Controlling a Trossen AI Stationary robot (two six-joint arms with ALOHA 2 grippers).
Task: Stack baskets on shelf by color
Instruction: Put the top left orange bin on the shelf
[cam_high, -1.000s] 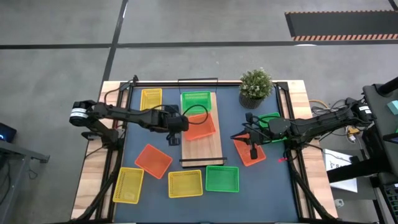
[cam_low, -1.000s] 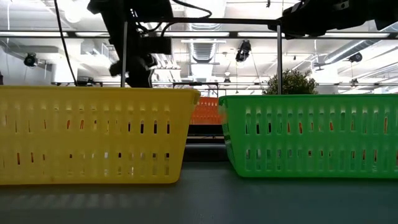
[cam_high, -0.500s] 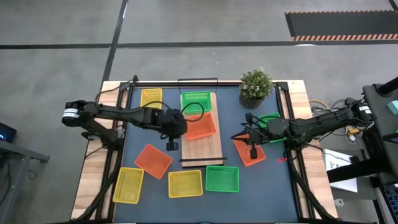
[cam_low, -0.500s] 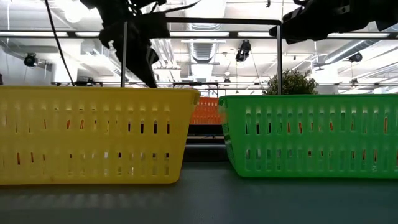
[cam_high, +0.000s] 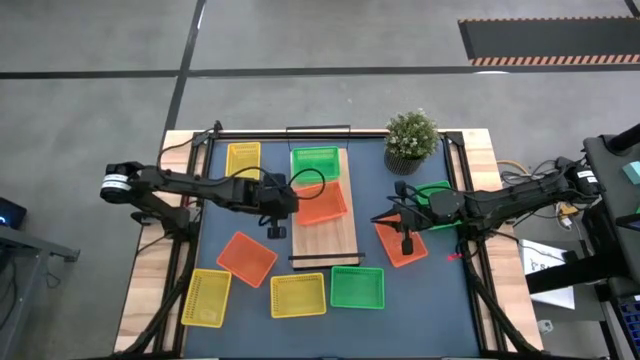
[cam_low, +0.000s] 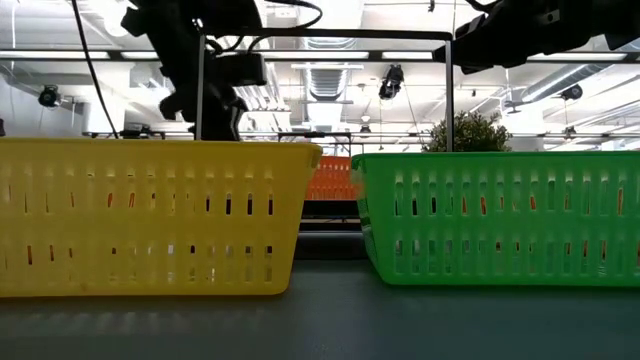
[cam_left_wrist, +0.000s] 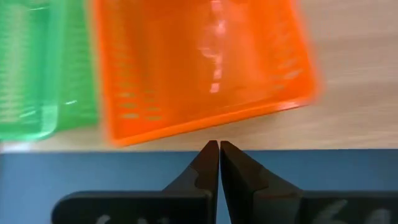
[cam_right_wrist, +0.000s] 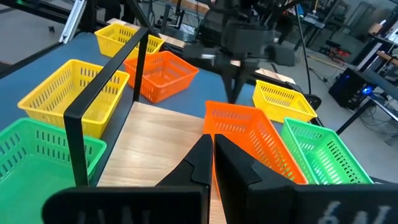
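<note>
Baskets sort by colour: an orange basket (cam_high: 322, 204) sits crooked on the shelf (cam_high: 325, 240), left claw (cam_high: 277, 232) clenched empty at its eight o'clock (nudging, probably).

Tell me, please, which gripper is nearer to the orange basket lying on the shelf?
The left. The left gripper is shut just beside the orange basket, at the edge of the shelf. The right gripper, also shut, is farther away, across the shelf over another basket.
</note>
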